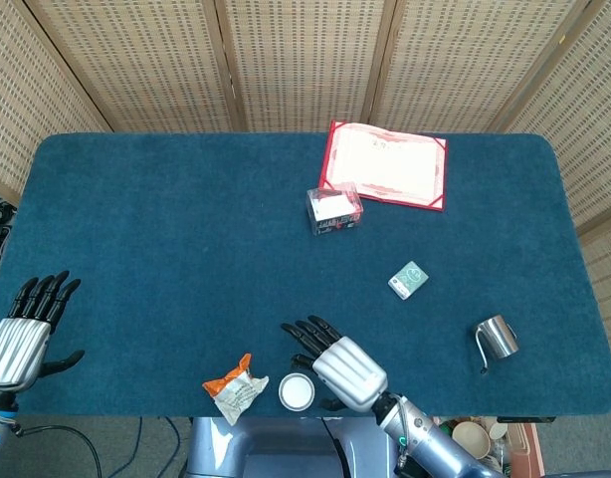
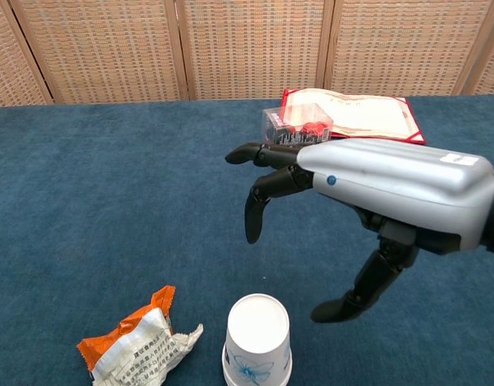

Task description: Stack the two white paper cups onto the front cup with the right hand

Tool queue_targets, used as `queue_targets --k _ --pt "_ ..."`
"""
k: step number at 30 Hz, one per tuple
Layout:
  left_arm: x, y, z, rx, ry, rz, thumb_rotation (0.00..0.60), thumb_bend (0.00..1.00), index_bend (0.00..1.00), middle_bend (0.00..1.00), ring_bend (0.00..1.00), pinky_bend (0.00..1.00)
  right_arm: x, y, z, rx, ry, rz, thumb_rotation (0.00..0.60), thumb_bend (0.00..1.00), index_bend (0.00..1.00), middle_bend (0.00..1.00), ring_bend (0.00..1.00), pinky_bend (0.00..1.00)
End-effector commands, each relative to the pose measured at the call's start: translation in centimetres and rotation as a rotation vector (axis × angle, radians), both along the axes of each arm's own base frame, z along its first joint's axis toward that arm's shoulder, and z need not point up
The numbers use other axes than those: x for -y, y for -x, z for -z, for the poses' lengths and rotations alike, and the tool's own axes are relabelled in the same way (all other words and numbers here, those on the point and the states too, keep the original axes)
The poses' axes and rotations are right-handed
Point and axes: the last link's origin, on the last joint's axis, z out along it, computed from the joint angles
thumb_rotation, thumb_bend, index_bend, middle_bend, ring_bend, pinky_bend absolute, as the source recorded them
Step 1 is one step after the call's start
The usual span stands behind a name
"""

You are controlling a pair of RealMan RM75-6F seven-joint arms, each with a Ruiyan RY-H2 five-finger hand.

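At the lower left edge of the head view, the left hand (image 1: pixel 25 334) is seen held in the air over the edge of the dark blue felt-covered table (image 1: pixel 186 229), fingers straight and slightly apart, nothing held. Moving right along the bottom edge, a crumpled orange-and-white snack wrapper (image 1: pixel 234 388) is found lying flat, and in the chest view it (image 2: pixel 138 341) sits at the lower left. Just beside it, the stack of white paper cups with a blue flower print (image 1: pixel 297 391) is seen standing upside down at the near edge of the table; in the chest view the stack (image 2: pixel 257 338) stands upright at the bottom centre, a second rim visible under the top cup. To its right, the right hand (image 1: pixel 335 365) is held with fingers spread wide and nothing gripped; in the chest view this hand (image 2: pixel 368 209) hangs above and right of the stack, clear of it, thumb pointing down. Higher up, at centre, a small clear plastic box with red contents (image 1: pixel 333 208) is seen, with a red-bordered white certificate (image 1: pixel 385 164) above it. Further right, a small pale green card packet (image 1: pixel 409 280) lies alone, and a small steel jug with a handle (image 1: pixel 497 339) is placed at the lower right.
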Motion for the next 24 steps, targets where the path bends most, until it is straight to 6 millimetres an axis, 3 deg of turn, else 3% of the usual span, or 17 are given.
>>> queue_targets --k 1,6,13,17,24 --pt "-0.1 0.1 0.0 -0.001 0.0 -0.004 0.6 0.17 0.0 0.0 0.0 0.0 0.9 0.6 -0.5 -0.01 0.039 0.021 0.6 0.06 0.39 0.0 0.0 0.0" --pt "-0.1 0.2 0.0 0.0 -0.003 -0.01 0.6 0.17 0.0 0.0 0.0 0.0 2.9 2.4 -1.8 -0.023 0.123 0.088 0.6 0.06 0.24 0.0 0.0 0.0" --pt "-0.4 0.4 0.3 0.0 -0.003 -0.019 0.6 0.17 0.0 0.0 0.0 0.0 6.2 8.7 -6.0 -0.089 0.328 0.274 0.6 0.06 0.03 0.0 0.0 0.0" --pt "-0.7 0.6 0.7 -0.003 -0.001 -0.029 0.6 0.17 0.0 0.0 0.0 0.0 5.8 12.5 -8.1 -0.116 0.436 0.325 0.6 0.07 0.0 0.0 0.0 0.0" --pt "-1.3 0.9 1.4 -0.02 -0.006 -0.036 0.6 0.17 0.0 0.0 0.0 0.0 2.5 18.3 -9.8 -0.148 0.509 0.423 0.6 0.06 0.0 0.0 0.0 0.0"
